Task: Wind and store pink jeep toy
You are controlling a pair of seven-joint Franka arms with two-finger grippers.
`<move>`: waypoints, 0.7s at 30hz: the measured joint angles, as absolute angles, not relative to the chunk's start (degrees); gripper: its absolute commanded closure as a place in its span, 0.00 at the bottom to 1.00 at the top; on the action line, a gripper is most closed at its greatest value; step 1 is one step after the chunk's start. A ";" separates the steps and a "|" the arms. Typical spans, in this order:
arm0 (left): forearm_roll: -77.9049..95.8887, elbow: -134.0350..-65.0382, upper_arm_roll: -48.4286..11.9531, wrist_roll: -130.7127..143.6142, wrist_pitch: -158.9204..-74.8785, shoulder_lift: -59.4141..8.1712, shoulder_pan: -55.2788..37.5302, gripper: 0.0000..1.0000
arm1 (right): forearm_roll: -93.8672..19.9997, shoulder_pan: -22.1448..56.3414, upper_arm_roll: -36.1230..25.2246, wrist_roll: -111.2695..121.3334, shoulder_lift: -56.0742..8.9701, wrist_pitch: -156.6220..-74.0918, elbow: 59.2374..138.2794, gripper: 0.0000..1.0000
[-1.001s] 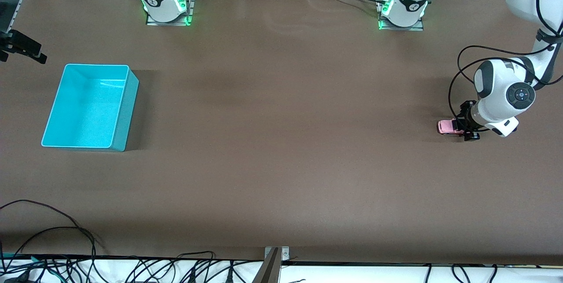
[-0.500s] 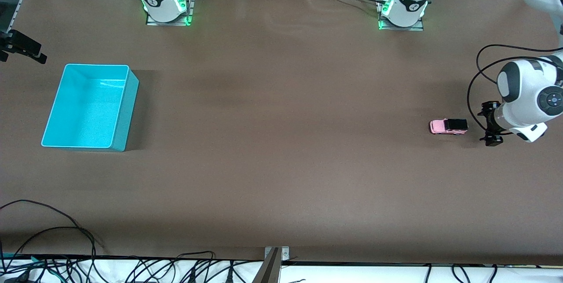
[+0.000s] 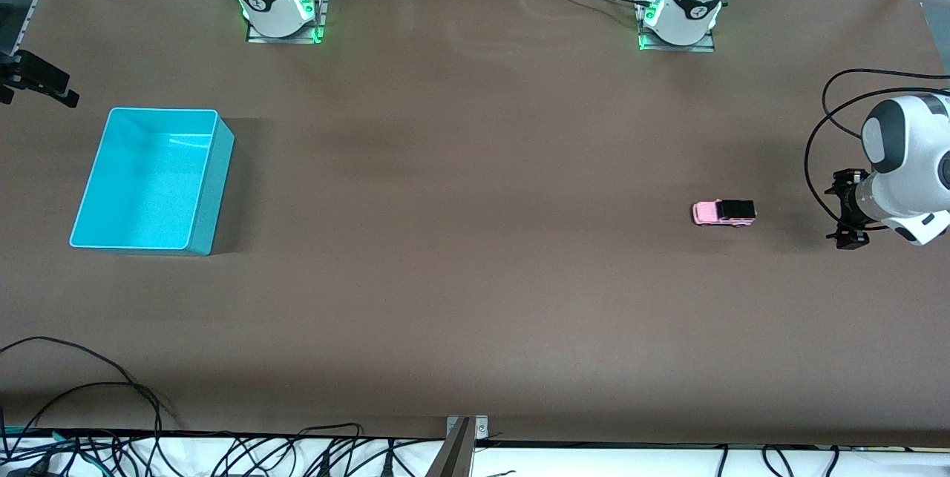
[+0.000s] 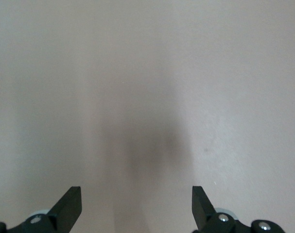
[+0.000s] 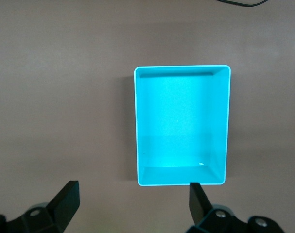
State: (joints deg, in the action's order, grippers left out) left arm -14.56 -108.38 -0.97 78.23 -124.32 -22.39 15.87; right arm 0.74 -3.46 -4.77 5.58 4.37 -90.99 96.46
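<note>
The pink jeep toy stands on its wheels on the brown table, free of any grip, toward the left arm's end. My left gripper is open and empty, low over the table, apart from the jeep on the side toward the left arm's end. The left wrist view shows its open fingers over bare table; the jeep is out of that view. My right gripper is open and empty, high over the table beside the teal bin. The right arm waits.
The open, empty teal bin stands at the right arm's end of the table. My right gripper's black fingers jut in beside it high over the table. Cables lie along the edge nearest the front camera.
My left gripper let go of the jeep and drew back toward the left arm's end. The jeep rolled away from it toward the right arm's end.
</note>
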 measured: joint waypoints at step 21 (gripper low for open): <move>-8.65 -97.51 -3.75 45.88 -110.65 -14.45 15.74 0.00 | 0.74 -3.46 -4.77 5.58 4.37 -90.99 96.45 0.00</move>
